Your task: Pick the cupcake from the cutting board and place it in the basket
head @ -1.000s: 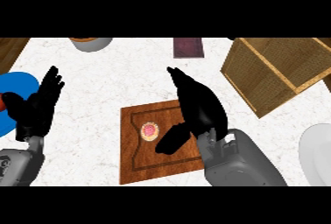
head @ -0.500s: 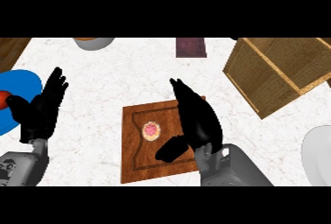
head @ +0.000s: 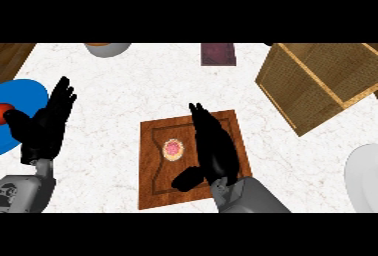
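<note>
One cupcake (head: pixel 173 148) on one cutting board (head: pixel 159 187).

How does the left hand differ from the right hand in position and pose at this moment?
The left hand shows near the view's left edge, partly over the blue plate, while the right hand is over the cutting board. The left hand is far from the cupcake; the right hand is just beside it, on its right. The right hand's thumb points toward the view's lower left; the left hand's points toward the upper left. Both are black, open, fingers pointing up the view, holding nothing.
</note>
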Controlling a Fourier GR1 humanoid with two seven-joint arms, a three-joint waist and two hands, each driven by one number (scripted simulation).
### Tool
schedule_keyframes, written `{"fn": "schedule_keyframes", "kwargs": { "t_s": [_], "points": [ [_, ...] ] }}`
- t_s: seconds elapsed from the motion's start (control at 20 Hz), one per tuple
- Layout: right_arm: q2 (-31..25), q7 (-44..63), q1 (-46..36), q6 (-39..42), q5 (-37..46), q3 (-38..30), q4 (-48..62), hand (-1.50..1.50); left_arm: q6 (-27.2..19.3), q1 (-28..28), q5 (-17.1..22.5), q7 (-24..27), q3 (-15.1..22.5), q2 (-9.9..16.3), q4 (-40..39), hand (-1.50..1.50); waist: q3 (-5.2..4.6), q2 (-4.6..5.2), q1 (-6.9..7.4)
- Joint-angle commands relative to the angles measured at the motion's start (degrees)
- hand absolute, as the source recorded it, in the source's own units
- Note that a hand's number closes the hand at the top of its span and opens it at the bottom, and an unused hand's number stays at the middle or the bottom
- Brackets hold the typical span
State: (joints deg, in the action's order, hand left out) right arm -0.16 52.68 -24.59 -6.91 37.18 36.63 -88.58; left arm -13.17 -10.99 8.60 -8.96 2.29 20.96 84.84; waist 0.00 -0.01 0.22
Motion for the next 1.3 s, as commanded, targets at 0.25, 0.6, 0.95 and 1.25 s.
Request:
{"fn": "schedule_keyframes", "kwargs": {
  "t_s": [0.25, 0.6, 0.95, 1.25],
  "points": [
    [0.2, -2.9, -1.0, -2.9, 0.3, 0.0, 3.0, -1.50, 1.4, -0.2, -4.3, 0.4, -1.4, -3.4, -1.4, 0.00, 0.00, 0.01, -0.06],
    [0.2, -0.5, -2.4, -5.6, -0.3, 1.1, 3.4, -1.50, 5.7, 3.5, -2.6, 2.4, -4.5, -3.2, 0.3, 0.00, -0.01, -0.03, 0.00],
    [0.2, -1.4, -3.7, -16.7, -2.5, 9.1, 12.4, -1.50, 6.8, 3.6, -3.7, 3.4, -6.4, -4.6, -0.3, 0.00, 0.00, 0.02, 0.27],
    [0.2, -4.2, -3.9, -18.5, -1.7, 9.3, 19.0, -1.50, 6.7, 2.0, -6.0, 1.8, -6.4, -5.2, -1.5, 0.00, 0.00, 0.06, 0.29]
  ]
}}
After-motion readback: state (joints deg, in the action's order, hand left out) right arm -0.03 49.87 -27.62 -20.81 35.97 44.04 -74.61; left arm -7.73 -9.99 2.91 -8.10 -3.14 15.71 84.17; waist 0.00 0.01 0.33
